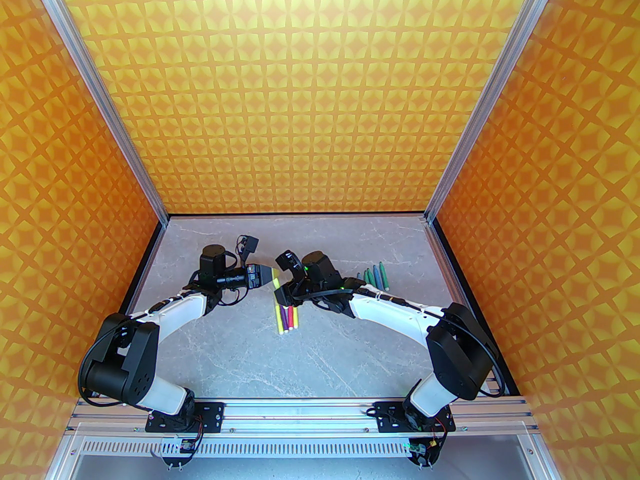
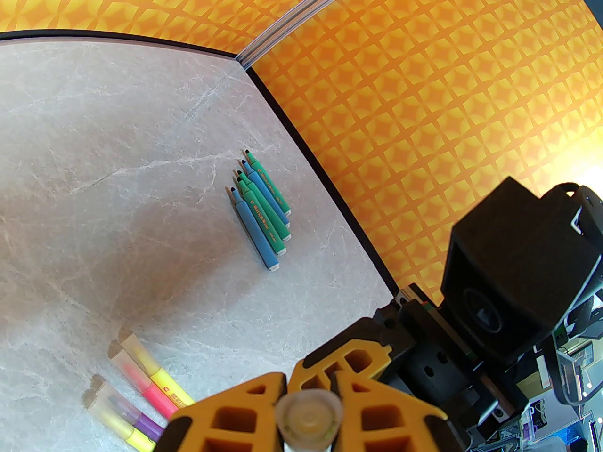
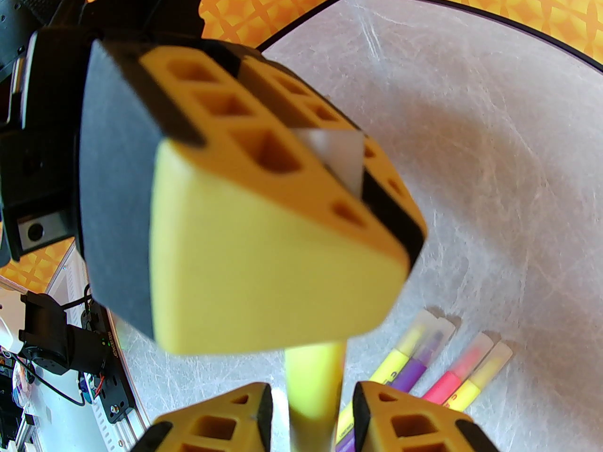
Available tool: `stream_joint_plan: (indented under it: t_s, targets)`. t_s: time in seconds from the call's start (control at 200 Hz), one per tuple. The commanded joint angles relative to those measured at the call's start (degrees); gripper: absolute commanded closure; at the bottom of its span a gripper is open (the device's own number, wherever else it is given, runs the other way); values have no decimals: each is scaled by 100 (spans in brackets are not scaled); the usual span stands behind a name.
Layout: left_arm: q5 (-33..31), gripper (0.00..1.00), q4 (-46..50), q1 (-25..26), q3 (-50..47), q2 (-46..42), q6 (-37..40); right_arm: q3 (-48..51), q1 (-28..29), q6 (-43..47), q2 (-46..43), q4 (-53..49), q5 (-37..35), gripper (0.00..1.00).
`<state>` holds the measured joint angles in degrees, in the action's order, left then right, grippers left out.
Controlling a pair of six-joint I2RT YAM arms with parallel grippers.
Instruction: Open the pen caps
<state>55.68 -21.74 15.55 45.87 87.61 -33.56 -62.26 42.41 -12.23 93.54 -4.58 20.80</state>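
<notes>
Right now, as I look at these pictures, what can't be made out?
- Right wrist view: the left gripper blocks the spot where the yellow pen meets the pen cap, so whether the cap is off is unclear.
- Left wrist view: the capped pens run behind the gripper and off the bottom edge.
- Left wrist view: the print on the green and blue pens is too small to read.

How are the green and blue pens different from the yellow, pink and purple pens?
The green and blue pens show bare pointed tips, while the yellow, pink and purple pens wear clear caps. The green and blue pens lie far to the right, and the yellow, pink and purple pens lie in the middle. Both bunches lie flat, side by side, on the table and have white end plugs.
</notes>
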Motion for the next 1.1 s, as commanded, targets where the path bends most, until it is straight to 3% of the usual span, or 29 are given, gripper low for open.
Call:
stream_joint_plan:
  t_s: [0.0, 0.255, 0.48, 0.75, 1.095]
  targets:
    - [148, 86, -164, 36, 160, -16, -97, -82, 30, -56, 134, 168, -33, 70]
    - [154, 87, -243, 36, 191, -12, -153, -9, 30, -31, 122, 100, -23, 81]
    - [147, 90, -320, 20, 228, -21, -227, 375, 30, 15, -107, 69, -21, 100]
    - [95, 95, -932, -34, 263, 180, -763, 1115, 30, -24, -471, 433, 75, 100]
    - [-159, 100, -861, -111, 297, 162, -889, 1652, 29, -93, -668, 720, 28, 100]
